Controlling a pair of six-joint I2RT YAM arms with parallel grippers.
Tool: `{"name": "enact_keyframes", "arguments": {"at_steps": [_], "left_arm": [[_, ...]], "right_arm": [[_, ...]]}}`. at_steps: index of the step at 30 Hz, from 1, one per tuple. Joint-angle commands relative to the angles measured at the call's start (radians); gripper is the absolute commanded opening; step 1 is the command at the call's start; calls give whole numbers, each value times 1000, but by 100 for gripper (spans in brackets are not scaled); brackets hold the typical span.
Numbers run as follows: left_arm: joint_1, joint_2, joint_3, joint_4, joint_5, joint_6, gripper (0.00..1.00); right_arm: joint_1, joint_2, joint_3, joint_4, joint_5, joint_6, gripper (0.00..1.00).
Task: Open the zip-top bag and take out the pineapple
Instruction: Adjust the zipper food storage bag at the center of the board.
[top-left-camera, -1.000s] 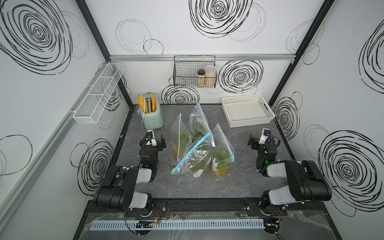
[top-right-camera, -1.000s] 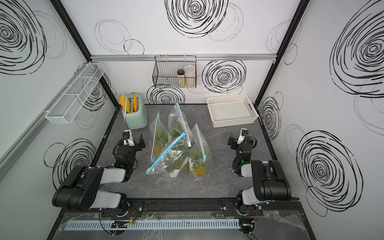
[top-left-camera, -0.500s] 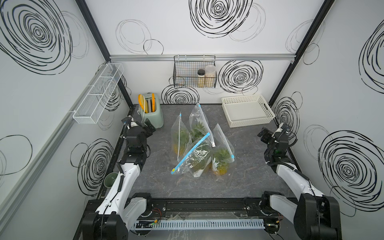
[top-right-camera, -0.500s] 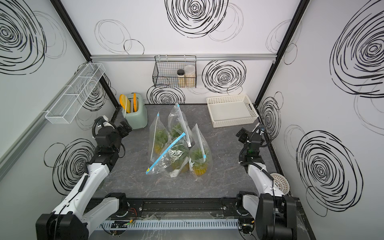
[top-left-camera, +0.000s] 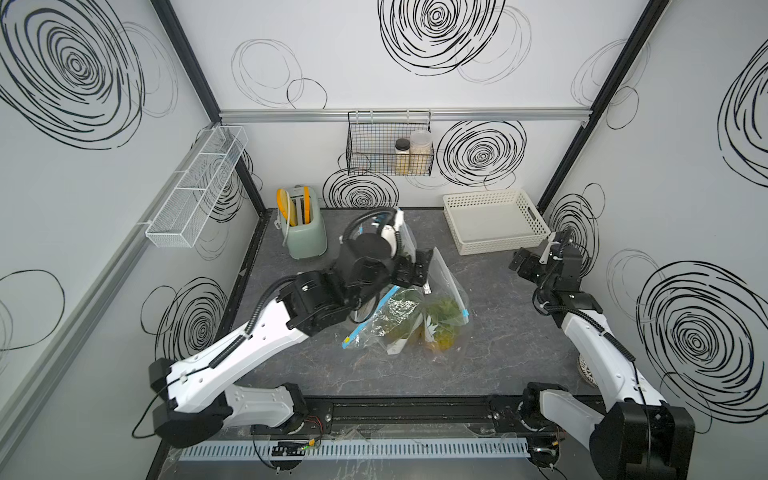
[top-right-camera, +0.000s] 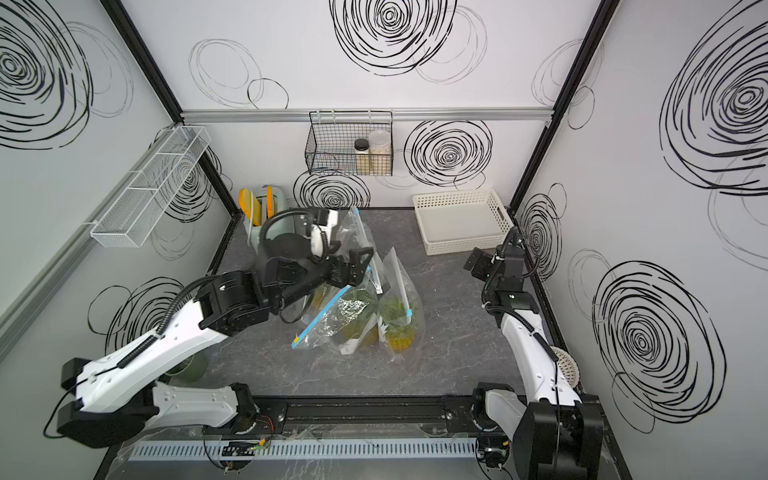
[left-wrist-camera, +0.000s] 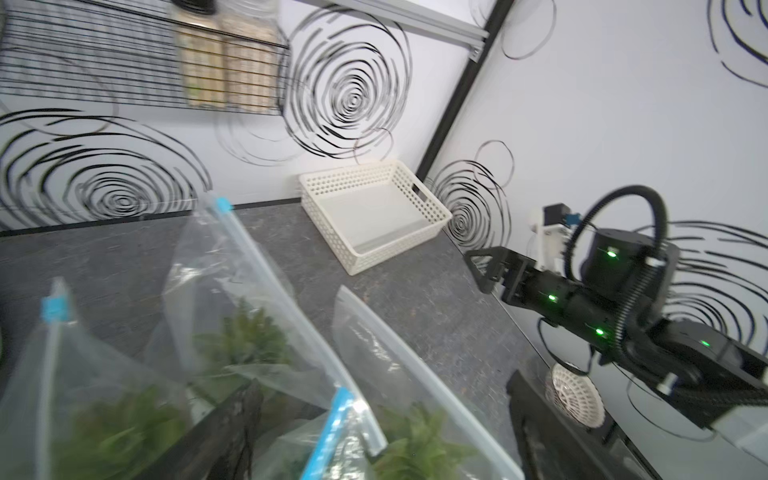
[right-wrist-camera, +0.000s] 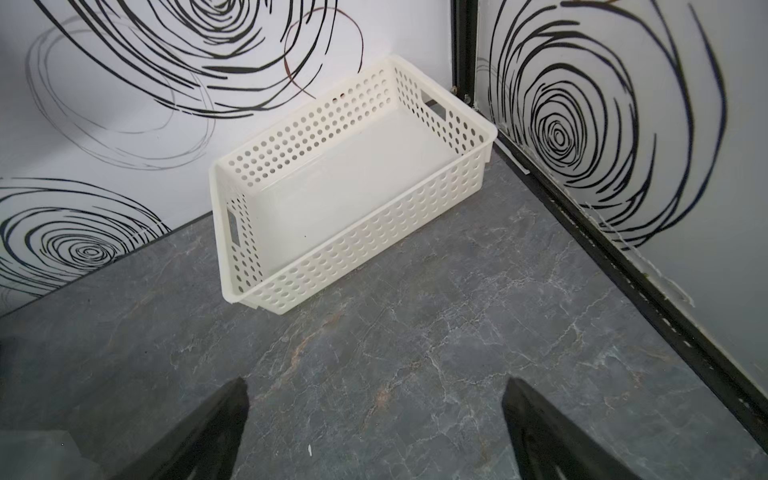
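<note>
The left pincer (top-left-camera: 422, 270), open and empty, has swung out over the bags (top-left-camera: 399, 320) in the middle of the tabletop (top-left-camera: 498, 345), the pineapple (top-left-camera: 440, 337) still zipped inside, so opening can start; the right pincer (top-left-camera: 521, 264) waits open too.

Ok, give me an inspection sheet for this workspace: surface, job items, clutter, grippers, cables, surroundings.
Surface: dark grey marbled tabletop, no spills seen.
Job's things: clear zip-top bags with blue zip strips clustered mid-table, pineapples inside; none visibly opened.
Clutter: mint green toaster; cream perforated plastic basket, empty; white round strainer at the right edge.
Grippers: left gripper open above the bags, nothing gripped; right gripper open, empty, near the basket.
Cables: black corrugated hoses along both arms, no snag seen.
Surroundings: white walls with black spiral scribbles; black wire basket holding two jars; white wire shelf.
</note>
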Motion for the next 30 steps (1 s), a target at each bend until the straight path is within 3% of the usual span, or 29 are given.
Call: {"name": "enact_keyframes", "arguments": {"at_steps": [1, 4, 7, 9, 14, 30], "left_arm": [[-106, 154, 227, -214, -65, -25, 96], [-173, 359, 534, -431, -98, -32, 96], [-181, 562, 842, -652, -103, -54, 96], [-167, 652, 948, -736, -53, -71, 96], [-125, 684, 844, -744, 40, -129, 98], [-105, 714, 702, -742, 70, -147, 94]], "right_arm": [[7, 16, 7, -112, -16, -31, 98], [7, 13, -7, -122, -5, -44, 98], [5, -1, -30, -111, 2, -52, 98], [5, -10, -42, -99, -4, -57, 98], [4, -1, -52, -95, -26, -63, 98], [5, 19, -82, -63, -74, -56, 98]]}}
